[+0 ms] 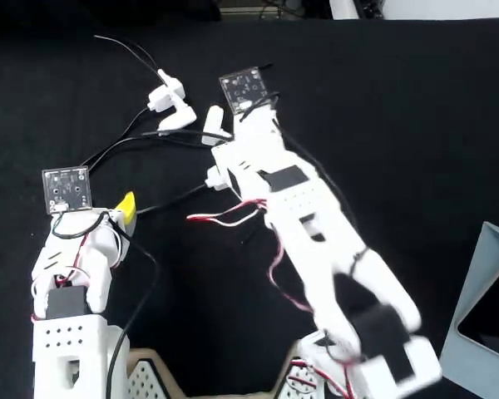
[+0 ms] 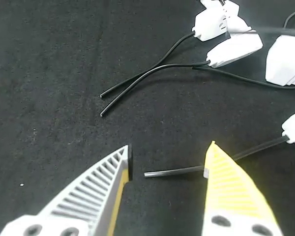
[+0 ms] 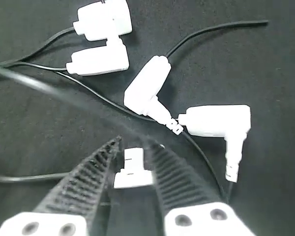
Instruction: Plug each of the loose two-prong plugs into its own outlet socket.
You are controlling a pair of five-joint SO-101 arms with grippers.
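Across the black table (image 1: 416, 133), the right arm (image 1: 316, 233) extended far over the middle, its body hiding part of the wiring beneath, while the left arm (image 1: 75, 274) sat folded close to its base. At the table's right edge stood a grey box (image 1: 482, 324). Thin black cords (image 2: 147, 73) snaked over the cloth. One cord end (image 2: 172, 172) lay between the fingers of the left gripper (image 2: 168, 150), which was spread wide and held nothing. The right gripper (image 3: 133, 142) was clenched on a thin black cord (image 3: 132, 169). Just beyond it lay the loose plugs (image 3: 98, 60): four white moulded bodies, two side by side and two meeting end to end, one of these bent in an L.
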